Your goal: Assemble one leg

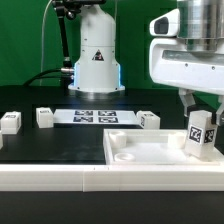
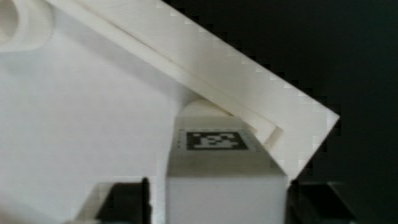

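My gripper (image 1: 201, 112) is shut on a leg (image 1: 199, 136), a small white post with a black-and-white tag, held upright over the right part of the large white plate (image 1: 140, 153). The leg's lower end reaches down near the plate's right rim; I cannot tell whether it touches. In the wrist view the leg (image 2: 221, 170) runs between my two dark fingertips (image 2: 125, 198), its tag facing the camera, with the plate's raised rim (image 2: 231, 70) and flat floor (image 2: 80, 130) beyond it.
Three more tagged legs lie on the black table: far left (image 1: 10, 122), left of centre (image 1: 44, 118) and beside the plate (image 1: 148, 120). The marker board (image 1: 103, 117) lies flat in front of the arm's white base (image 1: 96, 60).
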You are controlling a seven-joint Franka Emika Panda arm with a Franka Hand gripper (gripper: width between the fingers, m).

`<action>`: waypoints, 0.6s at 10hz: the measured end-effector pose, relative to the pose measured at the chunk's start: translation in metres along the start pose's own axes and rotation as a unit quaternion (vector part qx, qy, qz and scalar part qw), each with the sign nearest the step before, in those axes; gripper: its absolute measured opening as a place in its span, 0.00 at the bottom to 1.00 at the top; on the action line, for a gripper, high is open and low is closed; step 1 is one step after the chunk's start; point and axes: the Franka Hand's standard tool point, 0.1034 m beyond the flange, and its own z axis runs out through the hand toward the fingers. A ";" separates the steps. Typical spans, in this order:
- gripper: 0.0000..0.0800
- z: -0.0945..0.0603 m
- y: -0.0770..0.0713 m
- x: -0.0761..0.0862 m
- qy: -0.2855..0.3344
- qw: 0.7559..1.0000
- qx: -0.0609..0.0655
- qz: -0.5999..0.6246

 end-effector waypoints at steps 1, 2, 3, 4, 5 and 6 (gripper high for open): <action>0.65 0.000 0.000 0.000 0.000 1.000 0.000 -0.024; 0.65 0.000 0.000 0.000 0.000 0.999 0.000 -0.047; 0.78 0.000 0.001 0.000 0.000 0.997 -0.004 -0.075; 0.80 0.000 0.002 -0.001 0.000 0.987 -0.013 -0.160; 0.80 0.001 0.002 -0.002 0.002 0.977 -0.017 -0.214; 0.81 0.002 0.003 -0.004 0.004 0.964 -0.024 -0.265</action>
